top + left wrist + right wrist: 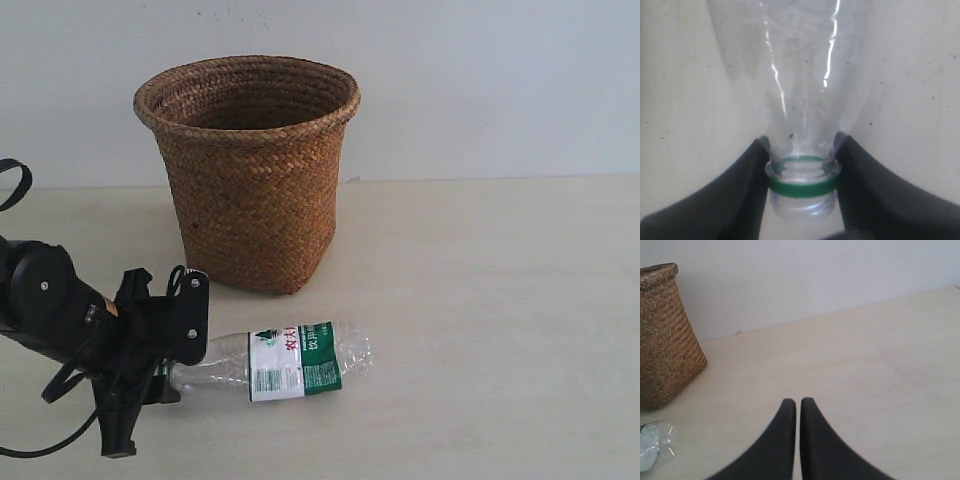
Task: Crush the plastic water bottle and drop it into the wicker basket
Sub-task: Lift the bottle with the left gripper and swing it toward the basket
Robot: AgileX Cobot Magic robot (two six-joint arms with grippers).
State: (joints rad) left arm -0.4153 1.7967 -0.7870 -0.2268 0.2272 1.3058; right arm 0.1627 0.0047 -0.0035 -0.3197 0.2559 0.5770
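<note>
The plastic water bottle lies on its side on the table in front of the wicker basket, label up, neck pointing left. My left gripper is shut on the bottle's neck. In the left wrist view the fingers press both sides of the neck at its green ring; bare threads show and no cap is on it. The bottle's body looks creased and partly flattened. My right gripper is shut and empty above bare table, out of the exterior view. The bottle's base and the basket appear in the right wrist view.
The light wooden table stretches right of the bottle and meets a white wall behind the basket. A black cable loop hangs at the far left above my left arm.
</note>
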